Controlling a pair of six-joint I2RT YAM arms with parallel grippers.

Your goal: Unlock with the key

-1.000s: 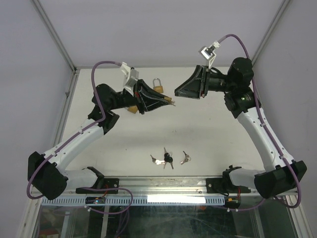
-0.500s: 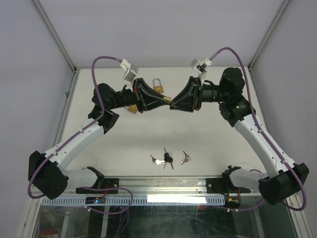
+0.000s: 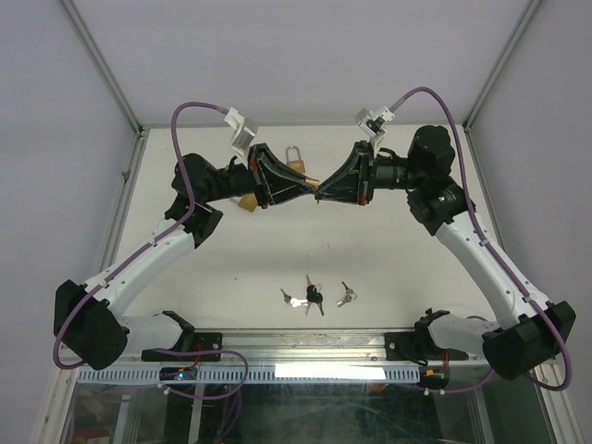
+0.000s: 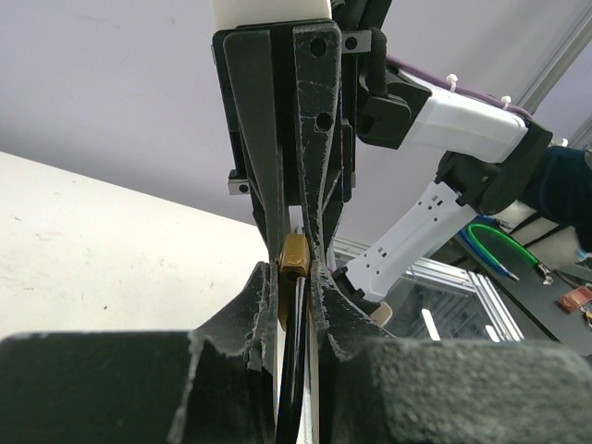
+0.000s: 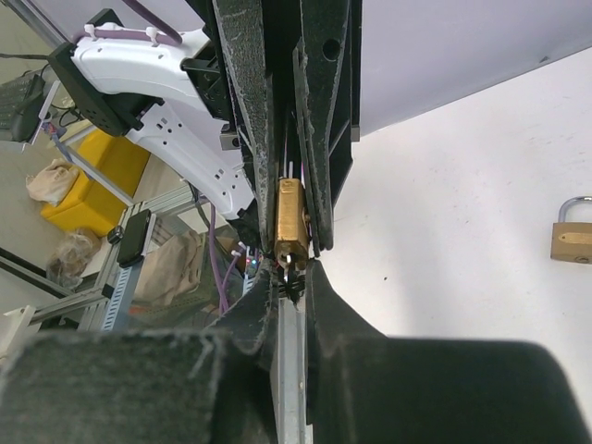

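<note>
Right wrist view is showing the right gripper (image 5: 289, 294) pinching the key (image 5: 290, 277) at the base of the brass padlock (image 5: 289, 220), which the left gripper (image 3: 308, 189) is clamping in mid-air, so a steady twist is probably coming next.

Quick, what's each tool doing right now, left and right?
Left tool: closed, holding the brass padlock.
Right tool: closed on what looks like the key in that padlock.
</note>
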